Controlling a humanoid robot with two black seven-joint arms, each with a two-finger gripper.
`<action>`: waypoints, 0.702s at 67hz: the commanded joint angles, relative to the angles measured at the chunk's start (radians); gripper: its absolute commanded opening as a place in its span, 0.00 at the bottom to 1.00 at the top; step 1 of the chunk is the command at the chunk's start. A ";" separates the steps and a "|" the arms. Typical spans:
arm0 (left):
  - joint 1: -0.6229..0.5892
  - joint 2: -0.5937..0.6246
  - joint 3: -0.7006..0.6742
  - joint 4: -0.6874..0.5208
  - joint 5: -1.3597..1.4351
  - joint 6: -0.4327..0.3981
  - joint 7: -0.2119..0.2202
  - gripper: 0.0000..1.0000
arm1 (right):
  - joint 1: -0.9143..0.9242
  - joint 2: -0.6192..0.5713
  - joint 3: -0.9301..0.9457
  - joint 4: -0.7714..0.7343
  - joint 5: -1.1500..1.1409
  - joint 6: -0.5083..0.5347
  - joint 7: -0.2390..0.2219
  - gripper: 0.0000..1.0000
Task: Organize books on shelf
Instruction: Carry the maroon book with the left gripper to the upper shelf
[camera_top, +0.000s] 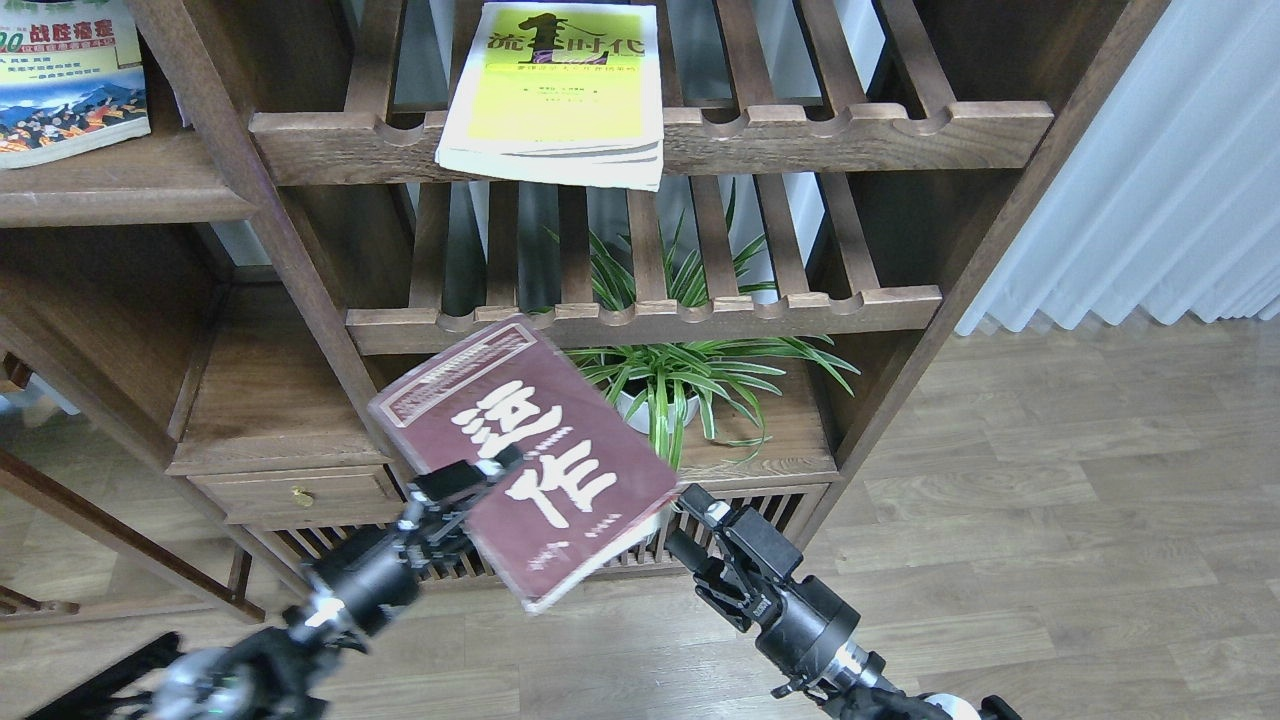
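A maroon book with big white characters hangs in front of the bookcase's lower part, tilted, with my left gripper shut on its left edge. My right gripper stands open just right of the book, apart from it, fingers empty. A yellow-green book lies on the upper slatted rack, overhanging its front rail. A white-green book with a colourful picture rests on the flat dark-brown shelf at the upper left.
A potted spider plant stands on the lower board behind the maroon book. A second slatted rack sits above it. A small drawer is at lower left, white curtain at right, wooden floor below.
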 joint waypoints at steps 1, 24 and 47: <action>0.009 0.144 -0.021 -0.059 0.001 0.001 0.006 0.00 | 0.025 0.000 -0.004 -0.042 0.000 0.000 0.000 1.00; 0.013 0.567 -0.053 -0.165 0.010 0.001 0.104 0.01 | 0.077 0.000 -0.013 -0.097 -0.002 0.000 0.000 1.00; 0.012 0.863 -0.176 -0.223 0.013 0.001 0.144 0.02 | 0.087 0.000 -0.019 -0.118 0.003 0.000 0.000 1.00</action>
